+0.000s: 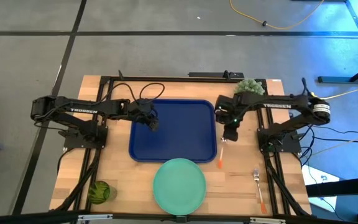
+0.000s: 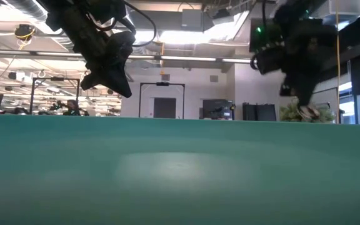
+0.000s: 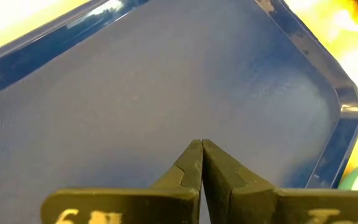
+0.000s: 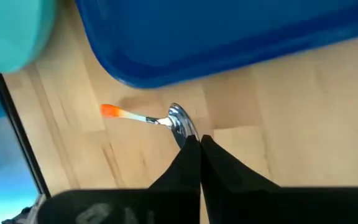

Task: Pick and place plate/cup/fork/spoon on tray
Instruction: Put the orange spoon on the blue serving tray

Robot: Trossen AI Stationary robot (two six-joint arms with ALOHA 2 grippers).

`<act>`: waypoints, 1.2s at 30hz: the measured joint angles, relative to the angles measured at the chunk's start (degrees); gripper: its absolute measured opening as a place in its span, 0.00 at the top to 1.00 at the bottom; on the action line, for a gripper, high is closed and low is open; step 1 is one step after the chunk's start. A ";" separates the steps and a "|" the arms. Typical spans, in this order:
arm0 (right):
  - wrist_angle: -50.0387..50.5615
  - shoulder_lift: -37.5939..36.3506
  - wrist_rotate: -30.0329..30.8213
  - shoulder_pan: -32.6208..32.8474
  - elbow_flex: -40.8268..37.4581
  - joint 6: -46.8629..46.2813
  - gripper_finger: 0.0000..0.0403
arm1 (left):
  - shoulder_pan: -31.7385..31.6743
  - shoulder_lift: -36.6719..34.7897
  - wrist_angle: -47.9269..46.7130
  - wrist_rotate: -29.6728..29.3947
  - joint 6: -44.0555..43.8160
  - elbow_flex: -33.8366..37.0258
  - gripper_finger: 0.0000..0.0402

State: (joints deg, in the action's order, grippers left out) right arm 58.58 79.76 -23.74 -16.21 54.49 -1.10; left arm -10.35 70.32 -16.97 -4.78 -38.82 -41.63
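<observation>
The dark blue tray (image 1: pixel 173 130) lies in the middle of the table. The mint-green plate (image 1: pixel 179 185) lies at the near edge. The dark-green cup (image 1: pixel 100 191) stands at the near left and the fork (image 1: pixel 258 186) lies at the near right. The spoon (image 1: pixel 221 155) hangs along the tray's right rim, its orange handle end toward the near edge. My left gripper (image 1: pixel 155 126) is shut and empty above the tray's left part (image 3: pixel 166 93). My right gripper (image 1: pixel 228 138) is shut at the spoon's bowl (image 4: pixel 179 121). My right gripper meets the far edge of the spoon's silver bowl (image 4: pixel 183 129) with its shut fingertips, coming from above and slanting down. The handle (image 4: pixel 123 113) points away from the fingers toward the plate. The spoon is off the wood.
A pale green fuzzy plant (image 1: pixel 249 86) stands at the far right, behind my right arm. In the low view the plate's rim (image 2: pixel 180 169) fills the lower half and hides the table. Bare wood lies on both sides of the tray.
</observation>
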 joint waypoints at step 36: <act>13.20 44.93 -1.56 -7.11 54.68 15.47 1.00 | -0.02 0.00 -0.19 -0.01 3.49 0.00 1.00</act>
State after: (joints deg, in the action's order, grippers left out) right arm 71.78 124.69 -25.30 -23.32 109.17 14.37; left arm -10.37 70.32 -17.17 -4.79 -35.34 -41.63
